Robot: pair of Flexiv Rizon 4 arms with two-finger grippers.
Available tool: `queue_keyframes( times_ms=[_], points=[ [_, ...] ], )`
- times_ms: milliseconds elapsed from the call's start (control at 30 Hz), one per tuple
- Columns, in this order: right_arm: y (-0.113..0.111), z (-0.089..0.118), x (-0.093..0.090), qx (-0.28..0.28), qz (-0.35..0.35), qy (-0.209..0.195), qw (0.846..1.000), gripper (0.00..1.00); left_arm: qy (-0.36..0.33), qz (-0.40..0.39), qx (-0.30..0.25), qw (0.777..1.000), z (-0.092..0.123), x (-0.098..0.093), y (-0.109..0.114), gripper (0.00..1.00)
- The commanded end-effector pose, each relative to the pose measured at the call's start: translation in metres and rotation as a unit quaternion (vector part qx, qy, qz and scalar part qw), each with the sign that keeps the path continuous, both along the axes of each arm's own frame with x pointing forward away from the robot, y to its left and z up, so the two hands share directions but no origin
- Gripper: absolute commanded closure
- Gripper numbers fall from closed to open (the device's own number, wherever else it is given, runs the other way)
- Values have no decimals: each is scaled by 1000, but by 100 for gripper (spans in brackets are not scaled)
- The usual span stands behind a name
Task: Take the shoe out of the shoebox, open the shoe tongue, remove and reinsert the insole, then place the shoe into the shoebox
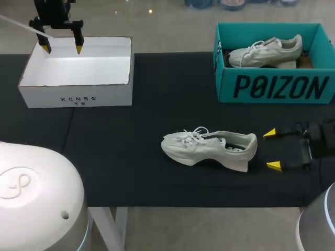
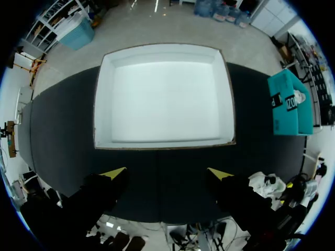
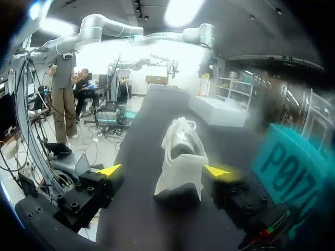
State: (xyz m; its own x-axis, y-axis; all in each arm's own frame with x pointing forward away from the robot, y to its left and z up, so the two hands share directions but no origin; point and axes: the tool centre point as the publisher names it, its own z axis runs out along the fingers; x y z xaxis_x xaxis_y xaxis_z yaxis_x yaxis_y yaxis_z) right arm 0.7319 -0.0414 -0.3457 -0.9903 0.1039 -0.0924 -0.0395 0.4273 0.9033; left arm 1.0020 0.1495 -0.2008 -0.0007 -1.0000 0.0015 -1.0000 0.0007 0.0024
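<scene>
While the shoe (image 1: 209, 149) lies on the table (image 1: 131, 157), the right pincer (image 1: 273, 149) gapes wide by its heel, the left pincer (image 1: 63, 48) likewise over the lettered white box (image 1: 76, 83).

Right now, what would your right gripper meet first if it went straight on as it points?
Most likely the heel of the pale shoe on the mat: the open right gripper points straight at it, with nothing visible between them. Height is hard to judge.

Mid-frame, the shoe (image 1: 209, 148) is showing pale matt cloth; the black table cover (image 1: 120, 157) is looking matt, the white shoebox (image 1: 47, 95) smooth cardboard.
</scene>
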Motion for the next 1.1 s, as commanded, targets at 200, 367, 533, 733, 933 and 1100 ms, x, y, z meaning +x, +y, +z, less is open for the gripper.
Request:
queue_keyframes(
  times_ms=[200, 367, 533, 733, 933, 1100],
  points=[
    [-18, -20, 16, 2, -24, 3, 1000, 0, 0, 0, 0, 1000, 0, 0, 0, 0],
    [-20, -32, 32, 3, -26, 4, 1000, 0, 0, 0, 0, 1000, 0, 0, 0, 0],
    [-11, -44, 45, 9, -21, 7, 1000, 0, 0, 0, 0, 1000, 0, 0, 0, 0],
    [0, -58, 52, 24, -13, 14, 1000, 0, 0, 0, 0, 1000, 0, 0, 0, 0],
    [10, -63, 53, 37, -5, 17, 999, 0, 0, 0, 0, 1000, 0, 0, 0, 0],
    [20, -64, 53, 44, 2, 17, 999, 0, 0, 0, 0, 1000, 0, 0, 0, 0]
  ],
)
